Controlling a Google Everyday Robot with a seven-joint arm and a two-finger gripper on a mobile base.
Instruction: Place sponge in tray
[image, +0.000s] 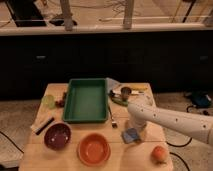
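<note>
Hanging down from the white arm (170, 120), right of the tray (86, 102) and past its near right corner: end effector (137, 129), directly at the sponge (130, 136); open or closed, impossible to tell. Sponge outside the tray, low at the desk (50, 160), contact unclear. Before the tray: purple bowl (57, 136), orange bowl (93, 148); far right of it, orange fruit (159, 154)

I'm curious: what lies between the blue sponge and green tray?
Camera view: a thin dark utensil, beside the rectangular green plastic tray; gripper is at the blue-grey sponge.
</note>
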